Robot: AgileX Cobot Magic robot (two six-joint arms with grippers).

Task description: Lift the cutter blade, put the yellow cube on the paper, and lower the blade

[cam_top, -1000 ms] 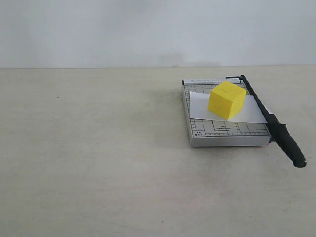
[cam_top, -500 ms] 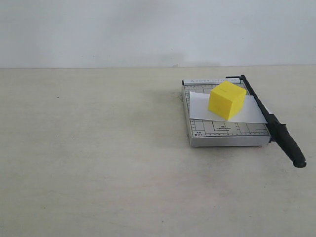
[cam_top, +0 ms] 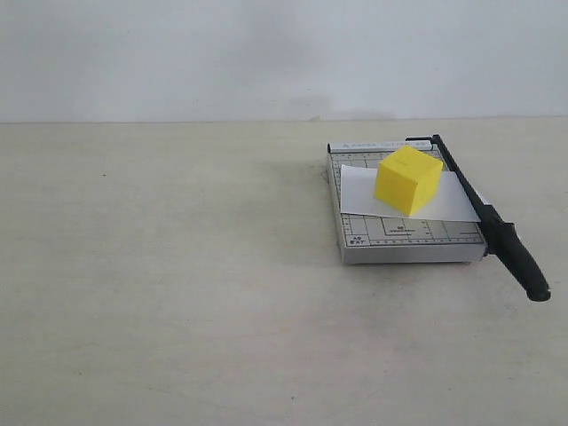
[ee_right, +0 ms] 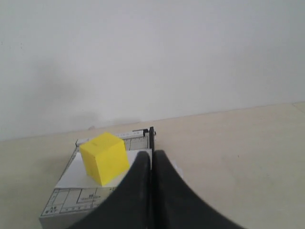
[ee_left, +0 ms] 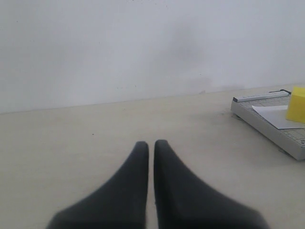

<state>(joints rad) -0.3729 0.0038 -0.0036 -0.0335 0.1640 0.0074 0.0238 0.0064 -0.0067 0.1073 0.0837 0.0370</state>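
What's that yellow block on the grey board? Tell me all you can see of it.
The yellow cube is a plain, bright, solid-looking block, matte like plastic or foam, with no markings. It sits flat on the white paper lying across the grey cutter base, turned corner-on to the exterior camera. Nothing else touches it.

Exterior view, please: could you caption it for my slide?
The yellow cube sits on the paper on the grey cutter base, cutter blade lowered.
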